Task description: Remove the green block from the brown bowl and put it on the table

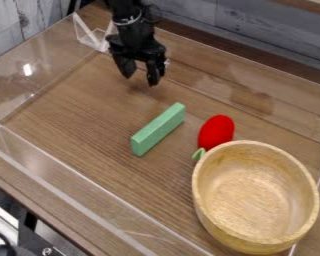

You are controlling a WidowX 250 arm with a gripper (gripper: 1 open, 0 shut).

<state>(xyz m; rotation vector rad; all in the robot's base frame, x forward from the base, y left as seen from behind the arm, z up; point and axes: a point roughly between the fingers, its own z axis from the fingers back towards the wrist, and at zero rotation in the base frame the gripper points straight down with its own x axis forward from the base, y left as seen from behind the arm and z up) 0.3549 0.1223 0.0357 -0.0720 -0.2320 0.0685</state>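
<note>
The slim, flat, mint-green rectangular block [159,130] lies directly on the brown wood-grain desk [69,120], outside the large round light-tan wooden bowl [256,197] and apart from it, with the red strawberry-like toy [216,131] between the block and the upper side of the bowl. The black robot hand [143,78] is beyond the block, near the far side of the desk; its fingers stand wide open, as far as I can judge, and it has hold of nothing. I think that the block is light and stiff, with straight sides which should not give way under a moderate squeeze. Its faces look smooth, so it may slip or turn if it is taken near one end. The best place to take hold is probably the middle, with one finger on each long side. It does not seem fragile, and here it needs no more lifting.
</note>
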